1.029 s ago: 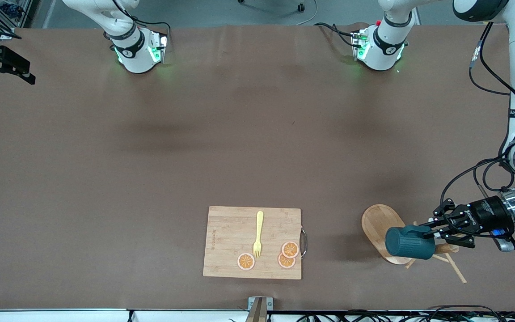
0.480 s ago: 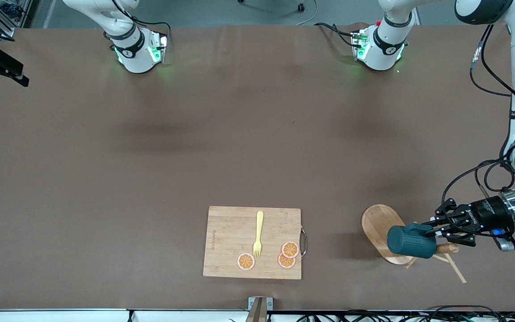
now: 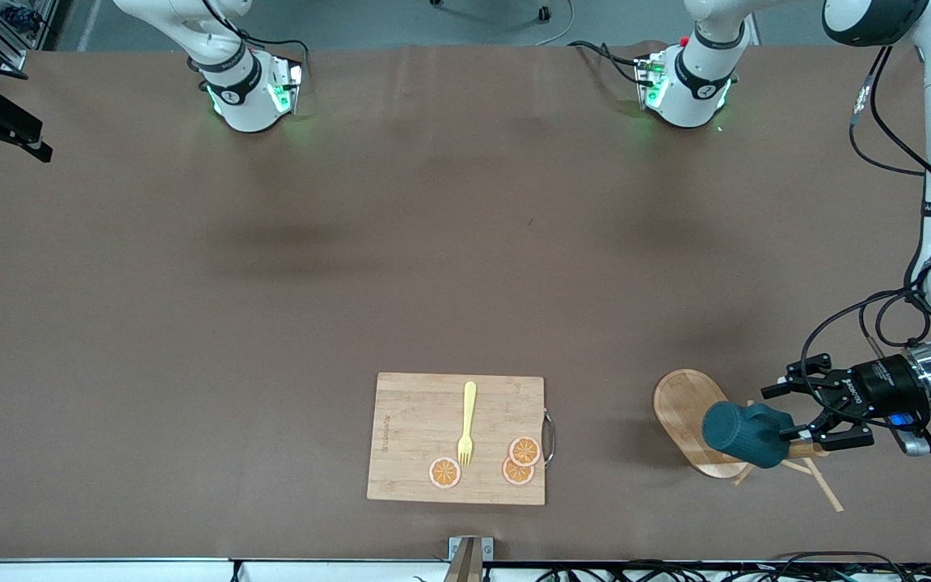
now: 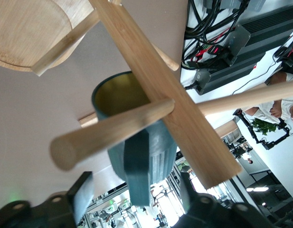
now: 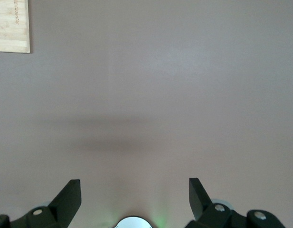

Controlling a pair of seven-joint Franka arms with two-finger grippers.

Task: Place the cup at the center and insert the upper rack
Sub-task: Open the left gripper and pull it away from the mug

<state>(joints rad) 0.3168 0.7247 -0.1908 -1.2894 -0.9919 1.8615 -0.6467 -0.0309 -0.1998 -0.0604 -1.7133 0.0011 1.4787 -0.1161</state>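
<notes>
The dark teal cup hangs on a peg of the wooden upper rack, which stands upright near the left arm's end of the table, its pegs splayed above the mat. My left gripper is open just beside the cup. In the left wrist view the cup shows its mustard inside, with a peg across its mouth and the rack's post beside it. Its handle sits between my open fingers, untouched. My right gripper waits open at the right arm's end, high over bare table.
A rectangular bamboo cutting board lies near the front edge, with a yellow fork and three orange slices on it. Its corner shows in the right wrist view. A metal bracket stands at the table's front edge.
My left gripper has opened and let go of the cup's handle, drawing back slightly. The cup has settled a little lower on the rack. The right gripper drifted slightly outward.
</notes>
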